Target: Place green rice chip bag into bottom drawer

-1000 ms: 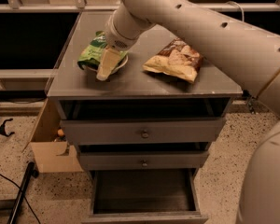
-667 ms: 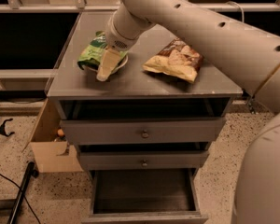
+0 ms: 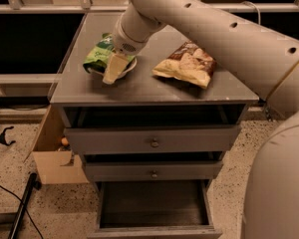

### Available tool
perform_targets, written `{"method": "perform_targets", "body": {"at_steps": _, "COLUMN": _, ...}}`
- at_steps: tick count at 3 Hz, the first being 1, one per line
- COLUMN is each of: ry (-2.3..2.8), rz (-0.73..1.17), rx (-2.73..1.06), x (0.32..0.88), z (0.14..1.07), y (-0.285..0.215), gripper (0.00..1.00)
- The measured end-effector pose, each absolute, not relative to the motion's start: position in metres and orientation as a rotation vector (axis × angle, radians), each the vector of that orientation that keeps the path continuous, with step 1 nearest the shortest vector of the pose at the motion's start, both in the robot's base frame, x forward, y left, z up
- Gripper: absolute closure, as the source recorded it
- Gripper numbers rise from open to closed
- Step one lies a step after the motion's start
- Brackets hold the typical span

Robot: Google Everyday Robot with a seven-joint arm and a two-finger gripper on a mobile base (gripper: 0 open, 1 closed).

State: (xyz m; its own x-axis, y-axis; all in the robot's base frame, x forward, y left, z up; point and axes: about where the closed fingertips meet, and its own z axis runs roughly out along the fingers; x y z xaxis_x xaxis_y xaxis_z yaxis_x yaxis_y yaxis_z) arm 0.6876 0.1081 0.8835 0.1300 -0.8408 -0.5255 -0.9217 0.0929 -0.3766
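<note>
Light: dim, warm, from above.
Brightest: pale arm [image 3: 229, 29], speckled floor.
Shadows: deep inside the bottom drawer [image 3: 154, 203].
Gripper: gripper [image 3: 114, 69] well lit, at the green rice chip bag [image 3: 96, 56] on the cabinet top.

The one camera sits high up in front of the grey cabinet and looks down and ahead toward 12 o'clock. The tabletop [image 3: 139, 91] fills the upper half of the view, and the open bottom drawer [image 3: 154, 203] lies at 6 o'clock by the lower edge. The camera is quite near: the arm [image 3: 214, 29] comes in big from 2 o'clock, and the gripper [image 3: 114, 67] is at 10 o'clock, on the green rice chip bag [image 3: 97, 56].
</note>
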Motion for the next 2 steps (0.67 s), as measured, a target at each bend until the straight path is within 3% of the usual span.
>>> {"method": "perform_targets", "body": {"at_steps": 2, "ry": 1.711, "rz": 0.156, "rx": -1.747, "x": 0.6875, "z": 0.8834, "y": 0.1081, "gripper": 0.68}}
